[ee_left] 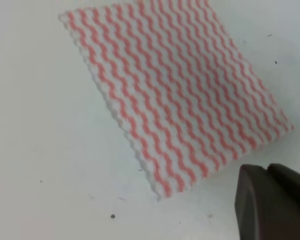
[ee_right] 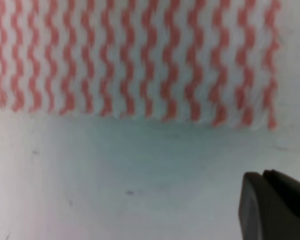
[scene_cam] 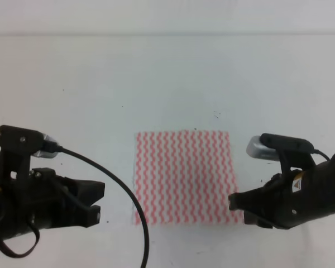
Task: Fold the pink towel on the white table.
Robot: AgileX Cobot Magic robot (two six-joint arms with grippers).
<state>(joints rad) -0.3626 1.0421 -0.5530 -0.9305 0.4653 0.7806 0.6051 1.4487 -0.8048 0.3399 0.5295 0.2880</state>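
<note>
One pink towel (scene_cam: 184,177) is laid flat, unfolded, on the white table (scene_cam: 167,78). Two grippers are seen: left gripper (scene_cam: 95,202), right gripper (scene_cam: 237,204); finger state cannot be told.

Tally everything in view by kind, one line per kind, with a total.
Towels: 1, the pink towel, lying flat and unfolded
Tables: 1, the white table
Grippers: 2, the left gripper and the right gripper, one on each side of the towel
Total: 4
</note>
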